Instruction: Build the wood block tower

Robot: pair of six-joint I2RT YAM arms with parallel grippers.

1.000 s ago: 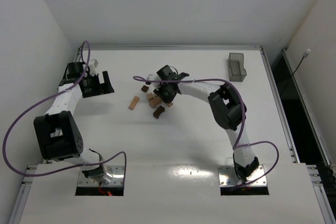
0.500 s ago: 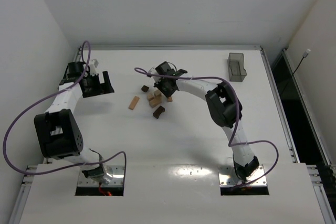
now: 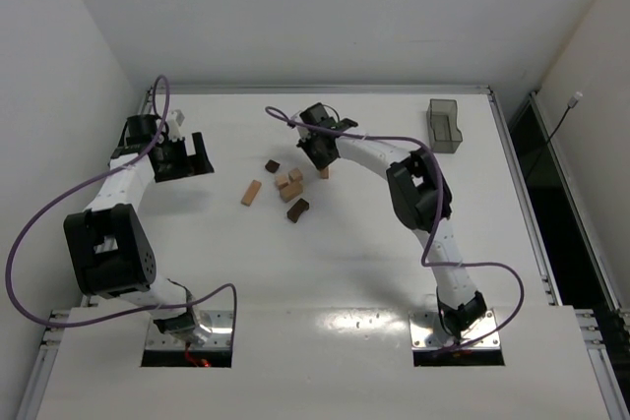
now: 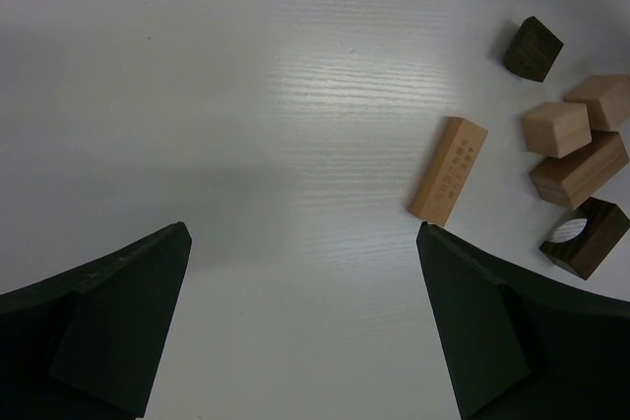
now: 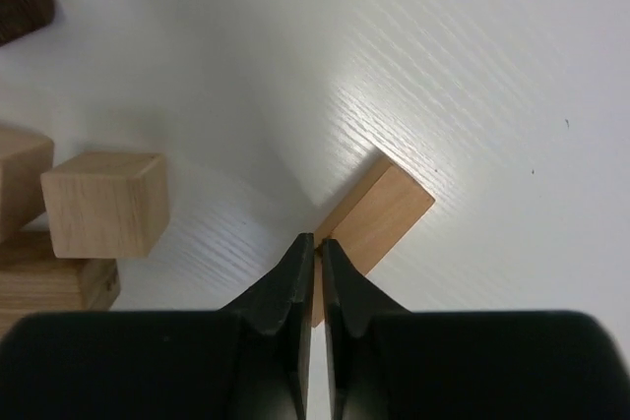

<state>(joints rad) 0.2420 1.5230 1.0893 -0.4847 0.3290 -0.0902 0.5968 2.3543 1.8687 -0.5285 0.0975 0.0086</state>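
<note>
1. Upper left of the top view: left end effector (image 3: 184, 160), released, jaws spread wide, hanging over the white bench (image 3: 197, 263), well apart from the blocks.
2. In the left wrist view, two dark fingers (image 4: 108, 327) at the lower corners, holding nothing, bare bench between them.
3. Wood blocks (image 3: 285, 189) loose in the upper middle of the top view, each lying on the bench.
4. Leftmost, a tan bar (image 3: 251, 193); up and to its right, a dark brown cube (image 3: 272, 166).
5. Right of those, a tan cube (image 3: 282, 182) just beside a second tan cube (image 3: 295, 175), with a brown bar (image 3: 292, 192) just below them.
6. Lowest of the cluster, a dark notched piece (image 3: 298, 210).
7. Off to the cluster's right, a small tan block (image 3: 323, 172), lying alone.
8. In the right wrist view, right end effector (image 5: 315, 246) clenched, fingertips pressed together with only a sliver of gap, gripping nothing.
9. Tips at the near corner of the small tan block; contact impossible to tell.
10. Upper right of the top view: a translucent grey tray (image 3: 445, 125), well apart from both arms' tips.
</note>
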